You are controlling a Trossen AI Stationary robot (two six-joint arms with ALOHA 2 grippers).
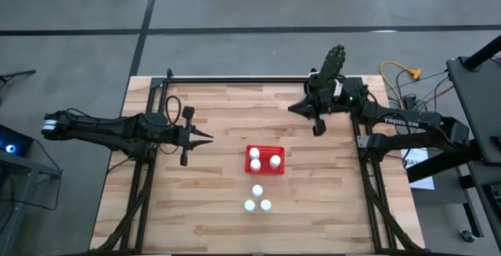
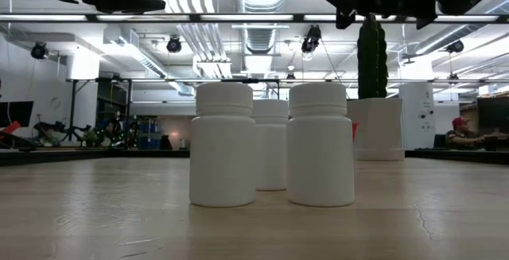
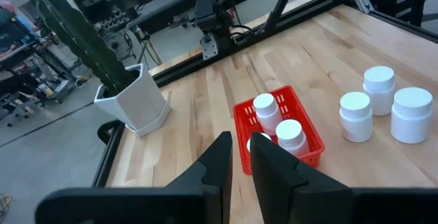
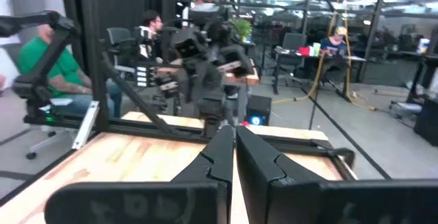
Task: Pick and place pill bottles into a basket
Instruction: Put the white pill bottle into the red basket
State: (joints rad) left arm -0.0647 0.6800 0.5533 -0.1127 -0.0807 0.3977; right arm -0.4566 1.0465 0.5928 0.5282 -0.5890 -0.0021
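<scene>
6 small white cylindrical plastic pill bottles with round caps are seen. 3 of them (image 1: 257, 201) stand upright in a tight cluster on the bare wood, and 3 more (image 1: 264, 160) stand inside the small red rectangular plastic basket with slotted sides (image 1: 265, 149). The basket lies ahead of the left gripper (image 1: 208, 137), just beyond its fingertips, and the loose cluster is farther out, past the basket and off to one side of it. The left gripper is held above the light wooden plank table (image 1: 196, 209); its fingers (image 3: 220, 157) are nearly closed, with only a narrow gap between them, and nothing is held. In the left wrist view the basket (image 3: 301, 118) is seen just past these fingers.

The right gripper (image 1: 318, 131) is held near the far edge of the table, well apart from the basket and the bottles. Its fingers (image 4: 220, 157) are pressed together and nothing is held. Just beside it a tall green cactus in a white faceted pot (image 1: 332, 66) stands.
</scene>
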